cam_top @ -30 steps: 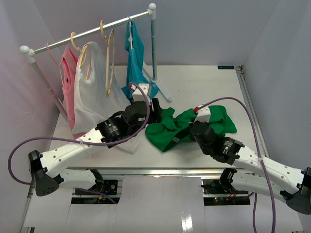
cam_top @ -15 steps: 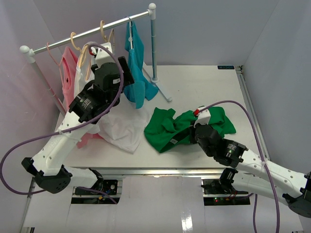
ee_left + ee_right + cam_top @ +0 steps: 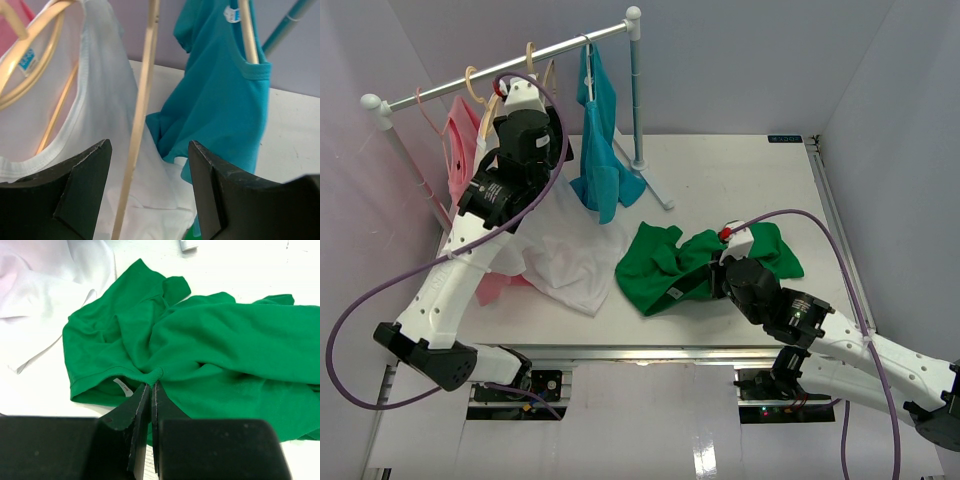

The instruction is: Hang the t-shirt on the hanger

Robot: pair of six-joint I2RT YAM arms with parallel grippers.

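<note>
You see the green t-shirt [image 3: 225,340] as soft matt cloth, much creased. The hanger [image 3: 141,115] looks like pale smooth wood, not glossy. The white shirt [image 3: 100,125] is thin cloth, a little see-through. The left gripper [image 3: 150,145] is black matt plastic, slightly grainy. The rail [image 3: 440,85] shines like metal.

Figure: laboratory robot cell. I worked at a bare white table [image 3: 740,170] boxed in by plain pale walls [image 3: 890,100] ahead and to both sides. My arms were bolted to an aluminium frame [image 3: 650,352] behind, and a small prop garment rack [image 3: 570,40] stood at my left gripper [image 3: 148,150].
</note>
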